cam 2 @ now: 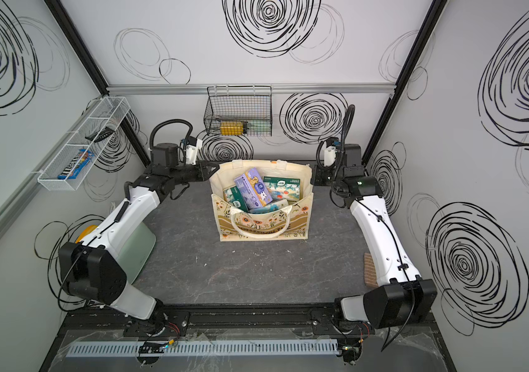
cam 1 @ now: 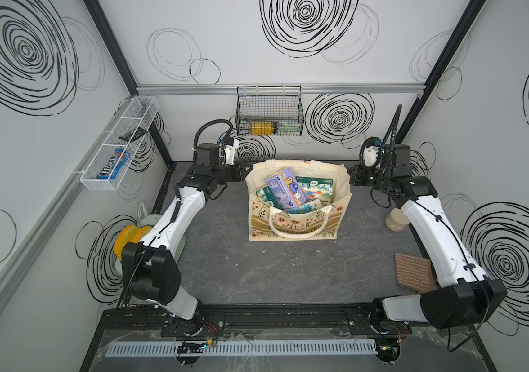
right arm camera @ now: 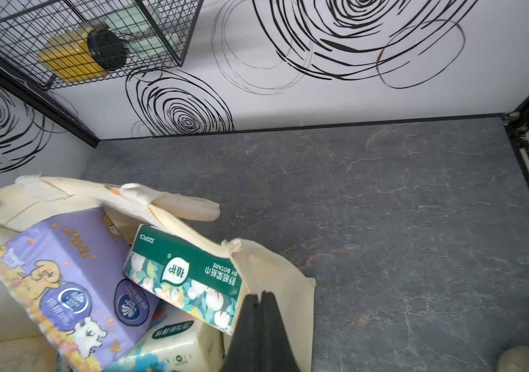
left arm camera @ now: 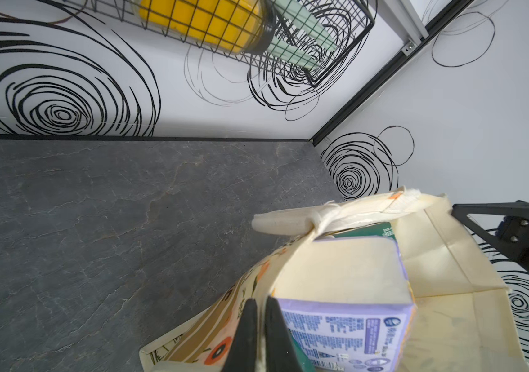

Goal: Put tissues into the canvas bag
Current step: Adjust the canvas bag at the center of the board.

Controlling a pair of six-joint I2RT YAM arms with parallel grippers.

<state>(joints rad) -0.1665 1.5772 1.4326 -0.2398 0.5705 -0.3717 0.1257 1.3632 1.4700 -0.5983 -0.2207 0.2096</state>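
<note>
left wrist view: my left fingers (left arm camera: 245,338) are clenched on the cream rim of the canvas bag (cam 1: 292,225), with cloth showing between them. my right fingers (right arm camera: 247,328) are pressed tight together at the opposite rim; whether they catch cloth i cannot tell. the bag stands open on the worktop (cam 1: 256,273), the tissues (cam 1: 284,190) piled inside, a purple pack on top.

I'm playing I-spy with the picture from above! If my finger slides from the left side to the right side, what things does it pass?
White wire shelf → left gripper → bag → right gripper → jar.
</note>
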